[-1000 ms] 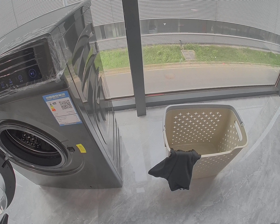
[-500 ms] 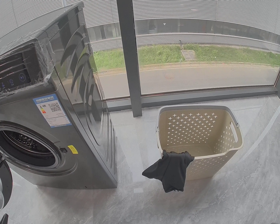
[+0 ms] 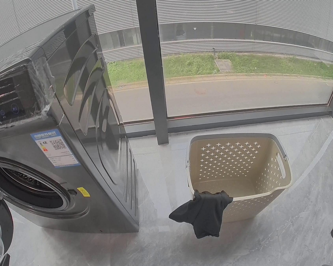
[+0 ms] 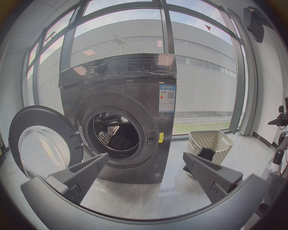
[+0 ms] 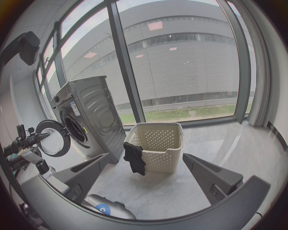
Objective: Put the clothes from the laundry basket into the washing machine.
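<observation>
On laundry basket (image 3: 260,193) near rim: last dark garment (image 3: 205,214); drum (image 4: 118,136) looks already loaded. Left gripper (image 4: 144,155), right gripper (image 5: 145,155) spread wide, empty.

Black garment (image 3: 203,213) over laundry basket (image 3: 232,156) rim, beside washing machine (image 3: 96,147).

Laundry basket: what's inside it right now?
In the basket, the floor that shows is bare. One black garment hangs over its near rim, mostly outside. The strip of floor behind the near wall is hidden.
</observation>
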`<state>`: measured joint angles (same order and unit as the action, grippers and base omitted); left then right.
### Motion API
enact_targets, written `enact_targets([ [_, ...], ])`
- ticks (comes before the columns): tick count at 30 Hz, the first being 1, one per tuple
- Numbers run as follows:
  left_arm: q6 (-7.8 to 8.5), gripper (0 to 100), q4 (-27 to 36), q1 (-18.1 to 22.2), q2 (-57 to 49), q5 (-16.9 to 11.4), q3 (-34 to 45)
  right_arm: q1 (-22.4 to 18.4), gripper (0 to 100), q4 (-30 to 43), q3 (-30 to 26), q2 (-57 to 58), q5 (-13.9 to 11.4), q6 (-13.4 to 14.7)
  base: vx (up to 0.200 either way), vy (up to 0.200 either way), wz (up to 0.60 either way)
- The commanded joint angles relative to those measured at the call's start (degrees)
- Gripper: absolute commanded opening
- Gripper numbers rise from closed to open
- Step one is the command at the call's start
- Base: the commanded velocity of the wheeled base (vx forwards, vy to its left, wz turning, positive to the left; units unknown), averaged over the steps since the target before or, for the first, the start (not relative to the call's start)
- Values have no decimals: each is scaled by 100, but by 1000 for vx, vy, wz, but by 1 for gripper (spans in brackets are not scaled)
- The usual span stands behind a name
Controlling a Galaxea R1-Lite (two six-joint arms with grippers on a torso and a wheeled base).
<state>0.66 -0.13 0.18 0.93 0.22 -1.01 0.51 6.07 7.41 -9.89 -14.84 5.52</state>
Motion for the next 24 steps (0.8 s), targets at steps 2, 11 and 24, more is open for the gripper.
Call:
enact_targets([
  [2,4,100,-4,-1,-93,4,84,89,100,-686,-126,-1745,-327,72,0,0,0],
  [11,-4,100,-4,-1,-93,4,84,749,100,-2330,-73,-4364,-362,-122,0,0,0],
  [24,4,100,-4,-1,-93,4,84,1540,100,-4219,-47,-7106,16,37,0,-92,0],
])
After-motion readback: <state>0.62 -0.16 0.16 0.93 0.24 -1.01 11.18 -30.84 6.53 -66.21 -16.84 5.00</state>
